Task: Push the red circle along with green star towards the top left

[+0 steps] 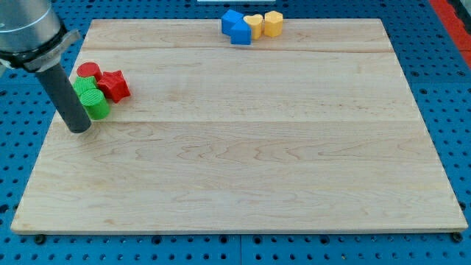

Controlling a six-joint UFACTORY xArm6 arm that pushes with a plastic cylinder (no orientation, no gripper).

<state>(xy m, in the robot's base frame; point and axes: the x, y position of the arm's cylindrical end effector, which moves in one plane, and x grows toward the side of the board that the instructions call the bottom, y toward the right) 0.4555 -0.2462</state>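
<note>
A red circle [88, 71] lies near the board's left edge, towards the top. Two green blocks sit just below it, one [85, 90] touching the red circle and one [96, 107] lower; I cannot tell which of them is the star. A red star [114, 85] touches the cluster on its right. My tip [79, 129] rests on the board just below and left of the lower green block, very close to it. The dark rod hides part of the upper green block's left side.
Two blue blocks [235, 27] and two yellow blocks [265, 24] are bunched together at the board's top edge, right of centre. The wooden board [243, 147] is bordered by a blue perforated table [22, 147].
</note>
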